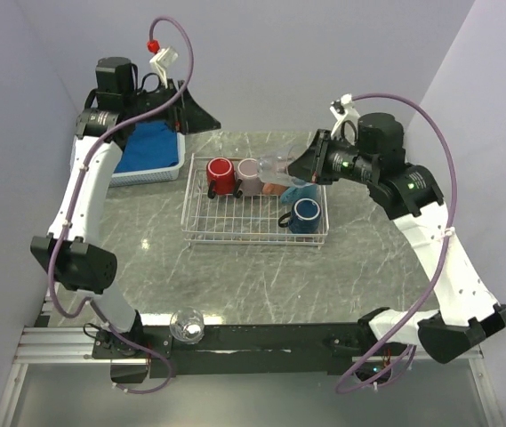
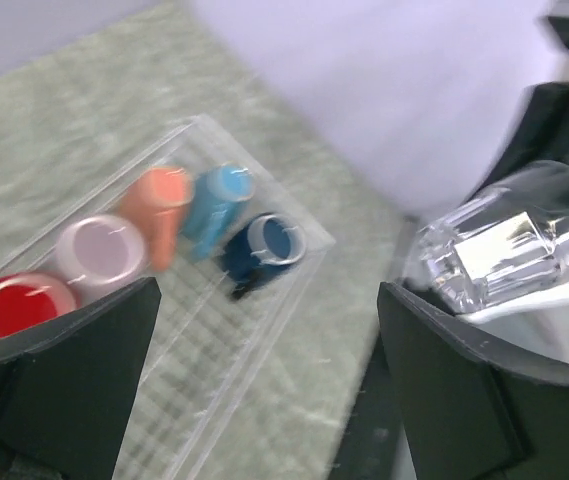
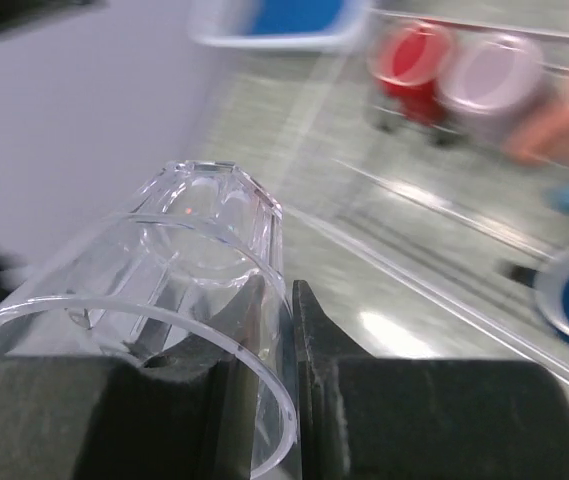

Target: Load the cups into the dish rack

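The white wire dish rack [image 1: 235, 233] holds a red mug [image 1: 220, 175], a mauve mug [image 1: 250, 176], a salmon-orange mug [image 1: 275, 187], a light-blue mug [image 1: 299, 191] and a navy mug [image 1: 306, 215]. My right gripper [image 1: 299, 164] hovers over the rack's back right, shut on the wall of a clear glass [image 1: 275, 164], one finger inside the rim [image 3: 184, 250]. A second clear glass [image 1: 187, 325] sits at the table's near edge on the left. My left gripper [image 1: 201, 116] hangs high at the back left, open and empty [image 2: 269, 330], with the rack [image 2: 214, 400] far below it.
A white plastic basket [image 1: 150, 176] with a blue cloth stands at the back left, just left of the rack. The arms' black base rail [image 1: 279, 338] runs along the near edge. Grey walls close in the back and both sides.
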Motion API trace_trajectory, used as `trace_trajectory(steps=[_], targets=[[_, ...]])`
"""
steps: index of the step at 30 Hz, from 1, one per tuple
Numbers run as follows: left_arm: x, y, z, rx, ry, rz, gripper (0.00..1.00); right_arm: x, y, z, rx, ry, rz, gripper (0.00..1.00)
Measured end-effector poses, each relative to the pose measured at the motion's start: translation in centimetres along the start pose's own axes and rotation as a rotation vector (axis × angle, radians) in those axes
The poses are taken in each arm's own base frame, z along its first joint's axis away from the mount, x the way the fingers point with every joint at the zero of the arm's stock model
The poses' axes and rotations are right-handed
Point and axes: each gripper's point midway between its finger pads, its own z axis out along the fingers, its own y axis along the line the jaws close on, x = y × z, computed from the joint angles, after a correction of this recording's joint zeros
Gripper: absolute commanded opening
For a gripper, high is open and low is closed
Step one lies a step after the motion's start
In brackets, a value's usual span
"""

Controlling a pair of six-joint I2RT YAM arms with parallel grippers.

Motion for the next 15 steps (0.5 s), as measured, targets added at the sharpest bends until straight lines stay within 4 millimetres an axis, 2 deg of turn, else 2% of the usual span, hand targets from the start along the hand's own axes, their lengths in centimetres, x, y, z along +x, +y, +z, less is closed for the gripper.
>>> trace_trajectory(steps=[4, 6, 11, 15], targets=[[-1.4, -2.9, 0.5, 0.203, 0.003, -0.113, 0.97, -1.9, 3.1, 0.4, -0.239, -0.041, 0.104, 0.0], [-1.6, -4.1, 0.4, 0.293, 0.016, -0.183, 0.96, -2.5, 4.0, 1.8, -0.335, -0.025, 0.161, 0.0], [-1.4, -5.4, 0.1, 0.443, 0.064, -0.295, 0.96, -3.0, 3.3, 7.1, -0.436, 0.058, 0.304, 0.0], [-1.5, -6.4, -0.5, 0.488, 0.093, -0.287, 0.96, -3.4, 3.1, 9.7, -0.5, 0.094, 0.373, 0.0]])
